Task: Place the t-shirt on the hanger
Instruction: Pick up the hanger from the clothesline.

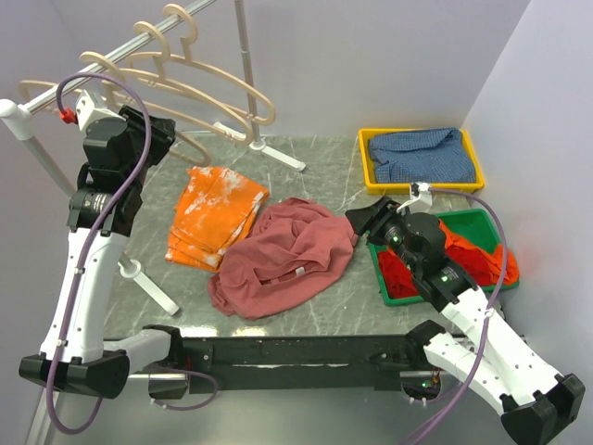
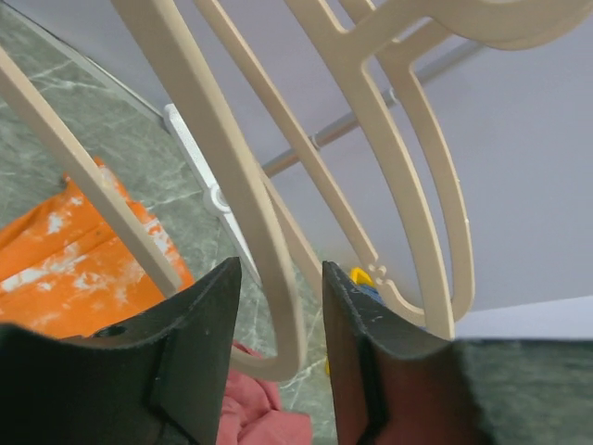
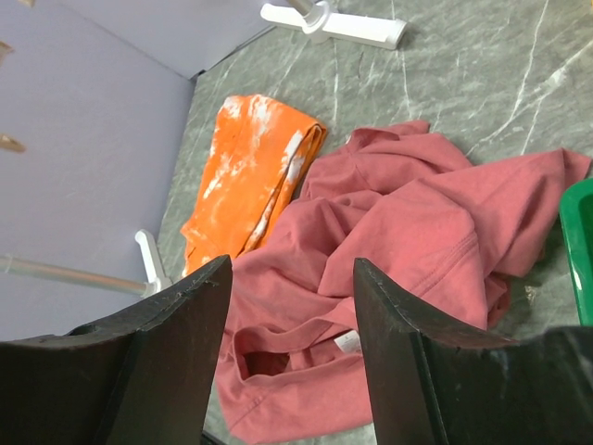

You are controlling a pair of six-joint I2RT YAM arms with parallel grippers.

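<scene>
The dusty-rose t-shirt (image 1: 287,255) lies crumpled at the table's middle, its neck opening and white tag (image 3: 347,341) facing the near edge. Three pale beige hangers hang on the rail at the back left. My left gripper (image 1: 159,134) is raised among them. In the left wrist view it (image 2: 280,269) is open, with the curved shoulder end of one hanger (image 2: 278,324) between its fingers and gaps on both sides. My right gripper (image 1: 366,218) is open and empty, just right of the t-shirt (image 3: 408,222) and above it (image 3: 292,269).
An orange cloth with white marks (image 1: 215,215) lies left of the t-shirt. A yellow tray (image 1: 422,136) with blue cloth stands at the back right. A green bin (image 1: 482,222) holds a red-orange garment. The rack's white feet (image 1: 278,153) (image 1: 148,283) rest on the table.
</scene>
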